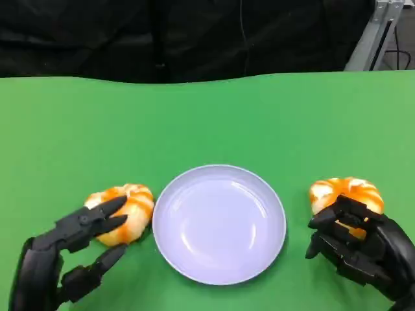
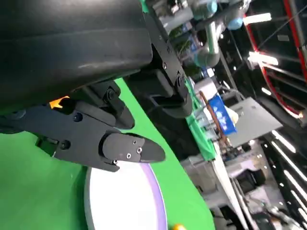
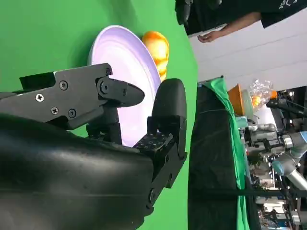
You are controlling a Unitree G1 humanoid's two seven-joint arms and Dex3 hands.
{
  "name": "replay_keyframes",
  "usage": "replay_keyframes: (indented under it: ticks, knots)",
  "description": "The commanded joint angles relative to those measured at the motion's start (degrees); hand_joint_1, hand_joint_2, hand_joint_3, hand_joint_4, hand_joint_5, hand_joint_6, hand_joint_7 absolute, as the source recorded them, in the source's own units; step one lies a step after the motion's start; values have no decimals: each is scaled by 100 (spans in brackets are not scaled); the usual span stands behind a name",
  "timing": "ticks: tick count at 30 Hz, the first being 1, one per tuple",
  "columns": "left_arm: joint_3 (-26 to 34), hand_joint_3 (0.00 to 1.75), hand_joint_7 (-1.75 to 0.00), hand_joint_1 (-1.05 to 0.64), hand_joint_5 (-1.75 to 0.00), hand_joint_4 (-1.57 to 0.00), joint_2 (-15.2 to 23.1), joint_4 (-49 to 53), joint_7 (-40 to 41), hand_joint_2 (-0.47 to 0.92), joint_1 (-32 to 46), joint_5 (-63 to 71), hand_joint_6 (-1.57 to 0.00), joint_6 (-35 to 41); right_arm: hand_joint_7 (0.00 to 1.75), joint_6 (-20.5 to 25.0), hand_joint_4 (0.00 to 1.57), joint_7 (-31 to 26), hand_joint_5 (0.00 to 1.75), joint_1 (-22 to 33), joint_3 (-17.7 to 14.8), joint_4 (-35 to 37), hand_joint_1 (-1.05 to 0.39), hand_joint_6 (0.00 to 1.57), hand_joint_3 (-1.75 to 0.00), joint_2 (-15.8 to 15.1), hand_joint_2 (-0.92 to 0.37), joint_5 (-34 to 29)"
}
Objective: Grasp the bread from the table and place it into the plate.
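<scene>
A pale lilac plate (image 1: 220, 188) lies in the middle of the green table. One glazed orange bread (image 1: 133, 201) lies just left of it, and a second bread (image 1: 347, 190) lies to its right. My left hand (image 1: 71, 249) reaches around the left bread: two fingers lie over its top and the thumb stays apart below it. My right hand (image 1: 363, 246) sits at the near side of the right bread, its fingers clear of the bread's edge. The right wrist view shows the right hand (image 3: 110, 110) with its fingers apart, and beyond it the plate (image 3: 120, 52) and the far bread (image 3: 157, 48).
The green table (image 1: 207, 123) ends at a dark backdrop behind. A metal frame (image 1: 373, 39) stands at the back right. A person's arm (image 3: 225, 31) shows beyond the table. In the left wrist view the left hand (image 2: 96, 134) hangs beside the plate (image 2: 124, 201).
</scene>
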Motion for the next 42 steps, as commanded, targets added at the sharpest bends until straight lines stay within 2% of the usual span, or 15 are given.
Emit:
replay_keyframes:
  ticks: [1,7,11,15,20,24,27,42]
  knots:
    - [211,17,0,-57,0,-75,158,-86,532,92,-27,592,-62,-209,115,-12,53,3,162,-20,-51,-29,-1,61,-45,-102,-90,2]
    - [409,24,0,-64,0,-74,421,-320,1801,92,-71,2338,-63,-98,117,-15,52,15,164,-25,-50,-34,0,61,-48,-95,-90,11]
    - [277,25,0,-64,0,-74,520,-315,2184,92,-67,2567,-62,-44,117,-12,52,15,164,-25,-50,-34,0,61,-48,-95,-89,11]
    - [53,26,-1,-67,0,-69,804,-301,2506,92,-241,3178,-65,424,118,-56,51,27,165,-33,-49,-11,-1,60,-49,-83,-89,4]
    - [-183,27,-1,-68,0,-69,945,-288,2779,92,-261,3226,-66,566,119,-52,51,17,165,-33,-50,-13,-1,60,-50,-83,-88,-1]
    - [-561,40,0,-75,0,-66,1124,-17,3078,92,-552,3754,-66,1138,119,-54,52,44,165,-27,-54,-31,0,60,-52,-73,-88,22]
    - [-748,42,0,-76,0,-64,1214,60,3206,92,-623,3768,-65,1282,120,-67,52,47,165,-31,-52,-24,0,60,-52,-74,-87,13]
    - [-1330,44,0,-79,0,-57,1496,284,3463,92,-838,3667,-63,1701,122,-62,52,-2,166,-28,-47,-44,0,59,-56,-69,-86,-12]
